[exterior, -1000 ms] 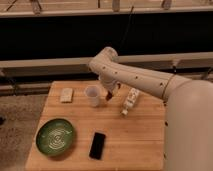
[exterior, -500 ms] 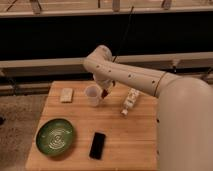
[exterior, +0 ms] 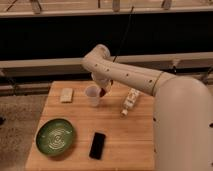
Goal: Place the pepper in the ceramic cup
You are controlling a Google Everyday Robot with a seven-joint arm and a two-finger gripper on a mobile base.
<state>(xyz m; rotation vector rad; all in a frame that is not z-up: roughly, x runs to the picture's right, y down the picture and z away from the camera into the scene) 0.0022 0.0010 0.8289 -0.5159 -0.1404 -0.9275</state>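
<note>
No readable text, brand, number or sign anywhere. White bottle (exterior: 130,101), lying right of the ceramic cup (exterior: 93,95), has a label, lettering not legible. Black phone (exterior: 97,145), in front of the cup, screen dark. Gripper (exterior: 103,90) sits at the cup's right rim, unmarked.

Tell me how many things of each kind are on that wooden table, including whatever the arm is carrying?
Small white ceramic cup: 1
Dark red pepper, at the gripper just beside the cup's rim: 1
White bottle with a label, lying on its side: 1
Round green plate: 1
Flat black phone: 1
Small pale rectangular block: 1
Total: 6
</note>
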